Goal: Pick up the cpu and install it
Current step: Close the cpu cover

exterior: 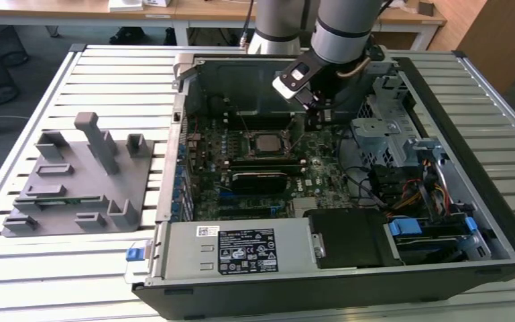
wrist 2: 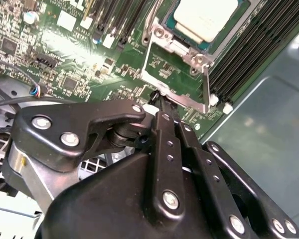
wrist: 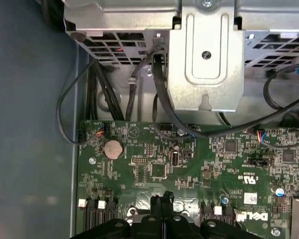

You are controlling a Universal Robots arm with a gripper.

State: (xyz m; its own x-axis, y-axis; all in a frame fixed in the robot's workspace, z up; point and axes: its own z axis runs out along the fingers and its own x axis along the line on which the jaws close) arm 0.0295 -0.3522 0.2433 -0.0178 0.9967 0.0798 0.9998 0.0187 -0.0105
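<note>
The cpu [wrist 2: 206,16], a pale silver square, lies in the socket on the green motherboard [wrist 2: 89,55]; in the exterior view the cpu [exterior: 264,141] sits mid-board inside the open computer case. The socket's metal load plate [wrist 2: 202,98] lies folded out beside it, with board showing through its window. My gripper [wrist 2: 158,97] is shut, its black fingertips pressed together right at the plate's outer edge, a short way from the cpu. Nothing shows between the fingers. In the first wrist view the gripper [wrist: 163,200] hovers low over the board. From outside, the gripper [exterior: 318,113] hangs to the exterior view's right of the socket.
A grey plastic fixture [exterior: 78,181] stands on the slatted table at the exterior view's left of the case. Inside the case are black memory slots [wrist 2: 254,55], a metal drive cage [wrist: 204,55] with loose black cables [wrist: 157,94], and the power supply [exterior: 239,249] at the front.
</note>
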